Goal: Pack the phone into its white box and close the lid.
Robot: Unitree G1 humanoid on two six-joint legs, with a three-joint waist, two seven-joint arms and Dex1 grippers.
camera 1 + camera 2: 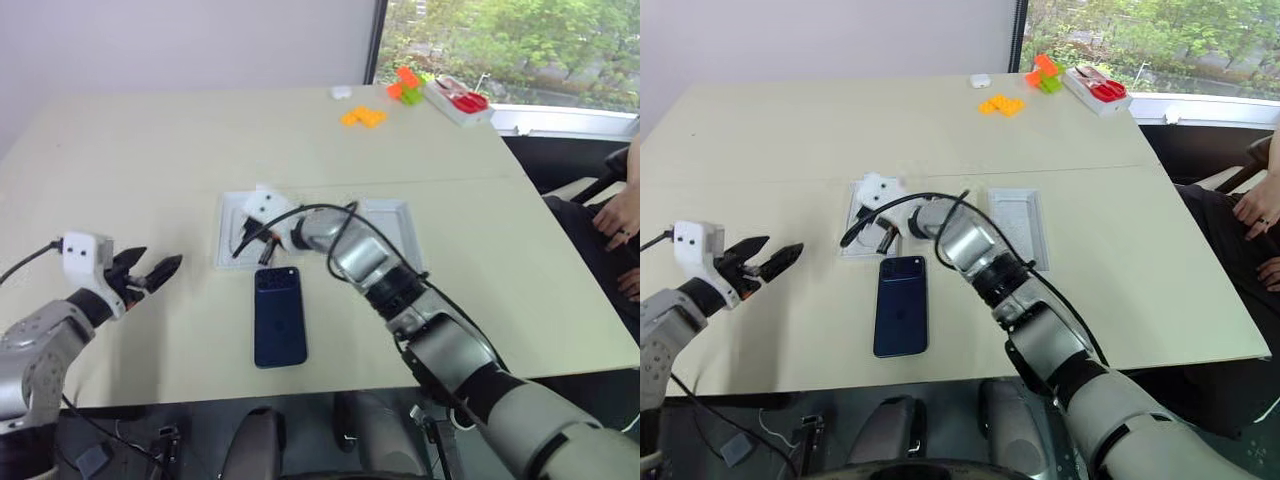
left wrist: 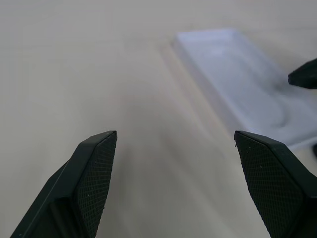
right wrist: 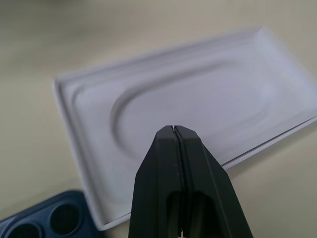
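The dark navy phone [image 1: 279, 315] lies flat on the table, its camera end [image 3: 44, 220] towards the far side. Just beyond it sits the white box [image 1: 228, 238], a shallow tray with an oval recess [image 3: 198, 99]. My right gripper [image 1: 264, 250] is shut and empty, its tip hovering over the box's near end, close to the phone's camera corner. To the right of the box lies the lid [image 1: 388, 226], a second shallow white tray, open side up. My left gripper [image 1: 150, 274] hangs open and empty to the left of the phone, pointing at the box [image 2: 237, 84].
A red-and-white tray [image 1: 458, 101] with coloured blocks stands at the far right corner, with orange blocks [image 1: 363, 116] and a small white item [image 1: 341, 92] nearby. A person's hand [image 1: 625, 215] rests past the table's right edge. Bare tabletop stretches to the left and far side.
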